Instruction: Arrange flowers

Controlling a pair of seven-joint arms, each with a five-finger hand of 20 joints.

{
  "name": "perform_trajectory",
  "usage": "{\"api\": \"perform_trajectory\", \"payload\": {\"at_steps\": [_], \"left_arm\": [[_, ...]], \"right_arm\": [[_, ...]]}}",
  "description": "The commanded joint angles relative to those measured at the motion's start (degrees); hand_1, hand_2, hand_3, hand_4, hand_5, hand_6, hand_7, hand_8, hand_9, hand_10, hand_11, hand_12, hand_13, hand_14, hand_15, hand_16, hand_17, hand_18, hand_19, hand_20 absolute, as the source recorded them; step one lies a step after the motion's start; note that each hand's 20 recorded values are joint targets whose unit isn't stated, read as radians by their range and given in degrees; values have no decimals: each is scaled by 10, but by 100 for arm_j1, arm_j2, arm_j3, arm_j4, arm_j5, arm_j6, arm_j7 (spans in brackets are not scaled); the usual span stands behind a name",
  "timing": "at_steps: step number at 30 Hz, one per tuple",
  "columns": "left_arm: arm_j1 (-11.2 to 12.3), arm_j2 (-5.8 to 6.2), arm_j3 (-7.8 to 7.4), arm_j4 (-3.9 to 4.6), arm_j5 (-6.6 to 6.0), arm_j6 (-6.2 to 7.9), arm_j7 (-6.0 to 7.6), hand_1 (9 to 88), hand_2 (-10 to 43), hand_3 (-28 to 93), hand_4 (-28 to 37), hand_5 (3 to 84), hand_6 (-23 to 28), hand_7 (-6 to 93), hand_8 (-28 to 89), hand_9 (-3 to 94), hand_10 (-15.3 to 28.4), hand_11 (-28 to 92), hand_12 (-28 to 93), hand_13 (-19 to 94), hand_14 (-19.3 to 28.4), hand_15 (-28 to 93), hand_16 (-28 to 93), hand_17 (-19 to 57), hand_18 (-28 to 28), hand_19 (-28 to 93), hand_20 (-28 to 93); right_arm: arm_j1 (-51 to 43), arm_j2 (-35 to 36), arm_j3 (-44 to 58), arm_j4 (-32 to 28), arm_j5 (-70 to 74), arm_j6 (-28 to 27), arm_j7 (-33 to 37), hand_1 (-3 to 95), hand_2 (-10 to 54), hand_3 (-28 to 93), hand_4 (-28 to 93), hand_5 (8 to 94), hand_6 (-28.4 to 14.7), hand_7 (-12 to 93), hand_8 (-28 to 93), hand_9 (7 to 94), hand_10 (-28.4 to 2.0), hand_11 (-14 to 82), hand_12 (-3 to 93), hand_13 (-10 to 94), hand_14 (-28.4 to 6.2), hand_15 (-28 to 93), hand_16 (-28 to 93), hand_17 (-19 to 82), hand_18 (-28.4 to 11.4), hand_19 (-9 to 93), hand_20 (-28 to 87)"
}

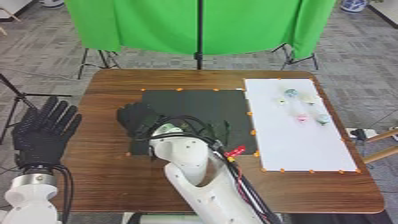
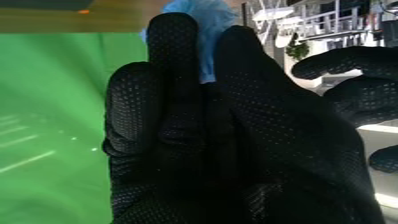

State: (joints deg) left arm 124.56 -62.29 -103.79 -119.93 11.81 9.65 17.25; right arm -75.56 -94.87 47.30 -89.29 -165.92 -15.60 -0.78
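Note:
In the head view, my right hand (image 1: 135,118) is over the left edge of the black mat (image 1: 200,97), its arm crossing the table. In the right wrist view, my right hand (image 2: 258,110) pinches a crinkled blue flower (image 2: 213,22) between thumb and fingers; the glove hides its lower part. My left hand (image 1: 43,131) is beside the table's left edge, fingers straight. Several small flowers lie on the white board (image 1: 293,147), among them a blue one (image 1: 290,92), a pink one (image 1: 302,118) and a pale green-blue one (image 1: 322,119).
Small orange markers (image 1: 252,132) line the mat and the board. A red tag (image 1: 235,151) sits by the right arm's cables. Beyond the brown table (image 1: 115,195) hangs a green cloth (image 1: 160,30) on stands. My left hand (image 2: 351,62) also shows farther off in the right wrist view.

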Motion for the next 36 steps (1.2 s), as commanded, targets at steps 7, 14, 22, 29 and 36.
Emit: {"api": "perform_trajectory", "payload": {"at_steps": [7, 14, 22, 29, 36], "left_arm": [[-161, 64, 179, 41, 5, -57, -27, 305, 109, 725, -224, 443, 83, 104, -76, 399, 145, 198, 144, 315, 150, 397, -23, -36, 147, 310, 189], [-190, 58, 188, 55, -17, -95, -30, 305, 109, 726, -223, 444, 83, 105, -77, 398, 146, 198, 143, 314, 151, 396, -23, -36, 147, 310, 189], [-184, 78, 234, 56, -68, -130, -17, 307, 112, 725, -225, 445, 83, 105, -77, 400, 146, 199, 144, 315, 150, 396, -24, -36, 147, 310, 189], [-188, 35, 236, 66, -37, -170, -46, 307, 113, 726, -224, 444, 82, 106, -78, 400, 146, 200, 144, 315, 151, 398, -24, -36, 147, 310, 189], [-250, -14, 286, 113, -15, -164, -156, 325, 122, 718, -228, 446, 81, 108, -78, 402, 144, 202, 142, 317, 150, 402, -26, -39, 149, 332, 200]], "right_arm": [[-137, -318, 201, 389, -819, 89, -180, 724, -95, 707, -282, 590, -29, 443, 78, 716, -113, 175, 505, 717, -36, 311, 510, 409, -82, 932, 148], [-88, -235, 100, 415, -951, -43, 202, 723, -95, 701, -282, 585, -33, 431, 74, 702, -116, 171, 499, 699, -43, 317, 499, 401, -78, 932, 142], [-10, -144, -64, 392, -901, -219, 675, 723, -95, 688, -283, 604, -49, 380, 73, 696, -128, 153, 469, 678, -49, 324, 470, 384, -80, 932, 131], [19, -119, -50, 371, -713, -258, 807, 705, -95, 688, -283, 609, -42, 322, 11, 657, -143, 162, 326, 637, -76, 483, 460, 384, -176, 891, 311], [66, 44, -140, 280, -346, -107, 1239, 690, -95, 680, -283, 614, -26, 281, -149, 598, -150, 196, 188, 590, -115, 617, 449, 376, -218, 874, 448]]}}
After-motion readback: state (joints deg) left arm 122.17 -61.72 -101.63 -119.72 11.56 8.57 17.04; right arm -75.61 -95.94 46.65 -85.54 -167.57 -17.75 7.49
